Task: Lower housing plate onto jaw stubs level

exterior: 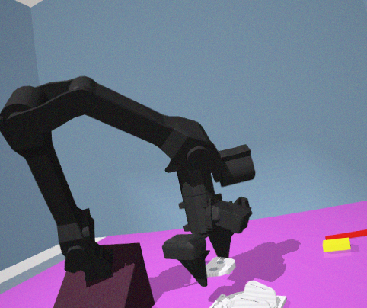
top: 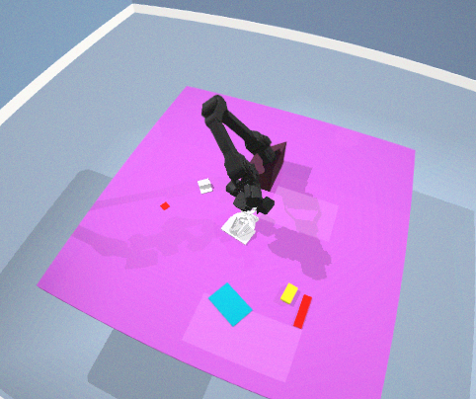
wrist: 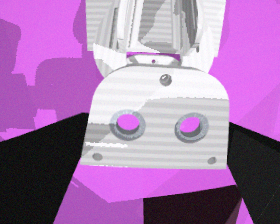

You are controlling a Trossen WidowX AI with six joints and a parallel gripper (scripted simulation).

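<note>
The white housing plate (exterior: 227,267) (wrist: 161,107), with two large round holes, is between my two black fingertips. It looks roughly level. My gripper (top: 255,209) (exterior: 215,271) (wrist: 154,123) is shut on its side edges. The white base with the jaws (top: 240,228) (exterior: 260,294) (wrist: 158,22) stands just beyond the plate. In the wrist view the plate's rounded far edge overlaps the near end of the jaw assembly. The jaw stubs and pins are hidden or too small to tell, and the gap under the plate cannot be read.
A small white block with a grey band (top: 204,186) and a small red square (top: 165,205) lie on the magenta table top (top: 135,306). A cyan rectangle (top: 230,304), a yellow block (top: 288,293) (exterior: 336,245) and a red bar (top: 302,311) (exterior: 353,234) lie farther off. The arm stands on a dark wedge (exterior: 104,291).
</note>
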